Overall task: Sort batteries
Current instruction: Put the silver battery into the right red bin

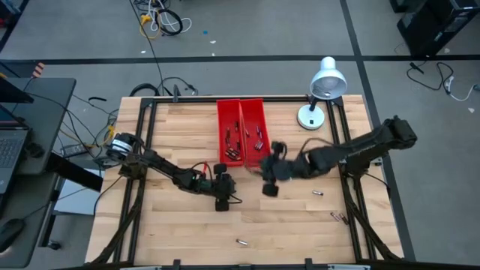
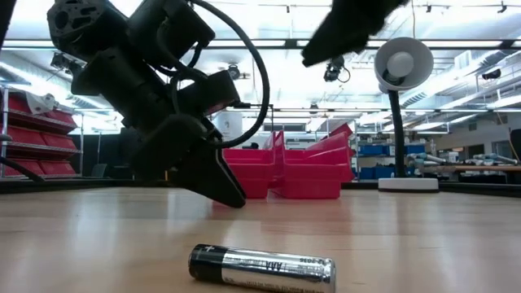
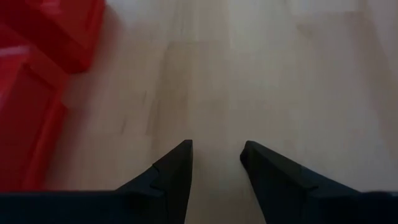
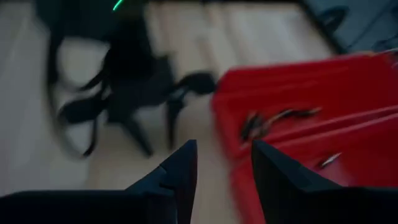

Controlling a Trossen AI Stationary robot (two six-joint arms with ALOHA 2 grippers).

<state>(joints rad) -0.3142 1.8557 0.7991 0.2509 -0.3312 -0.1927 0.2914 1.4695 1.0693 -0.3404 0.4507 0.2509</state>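
A battery point(image 2: 262, 268) lies on open wood before the left pincer point(image 3: 216, 163) and right pincer point(image 4: 224, 165), both parted and empty.

Batteries in the red bins point(image 1: 241, 131) appear too small to count from overhead; the right wrist view blurs the left arm point(image 4: 130, 74), and the lamp's point(image 2: 402, 65) base sits in full view.
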